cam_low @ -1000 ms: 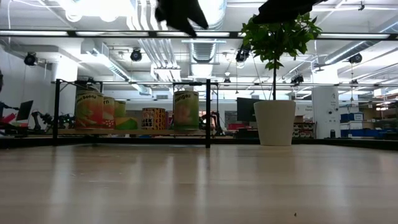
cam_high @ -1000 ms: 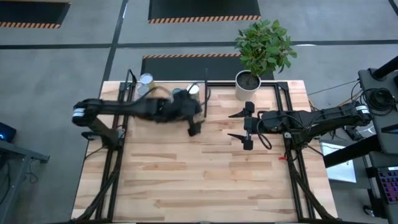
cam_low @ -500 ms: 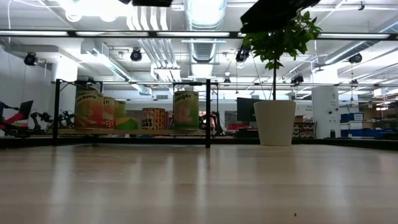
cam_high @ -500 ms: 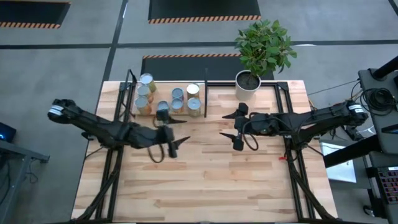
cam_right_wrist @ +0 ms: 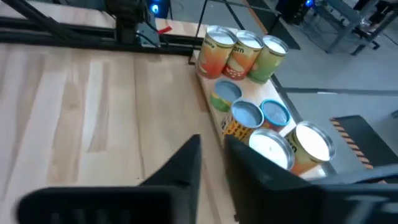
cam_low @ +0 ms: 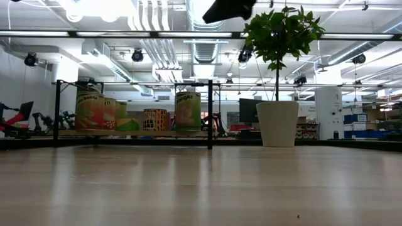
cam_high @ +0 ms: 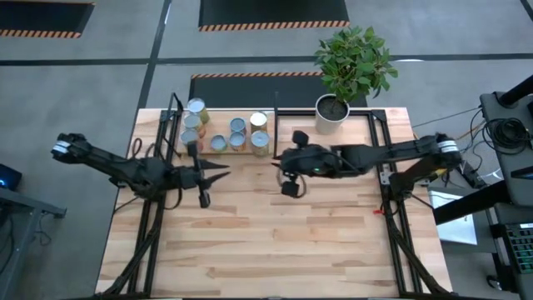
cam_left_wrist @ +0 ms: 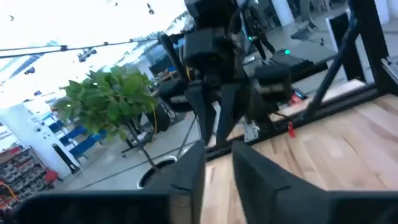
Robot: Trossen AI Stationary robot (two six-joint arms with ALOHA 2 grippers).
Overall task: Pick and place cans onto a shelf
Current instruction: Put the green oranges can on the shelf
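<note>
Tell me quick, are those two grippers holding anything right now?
Left gripper: shut, holding nothing.
Right gripper: shut, holding nothing.

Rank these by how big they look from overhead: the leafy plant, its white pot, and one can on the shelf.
1. The plant, the widest by far.
2. The white pot, its rim well wider than a can top.
3. A can, the smallest; the cans look much alike among themselves.
</note>
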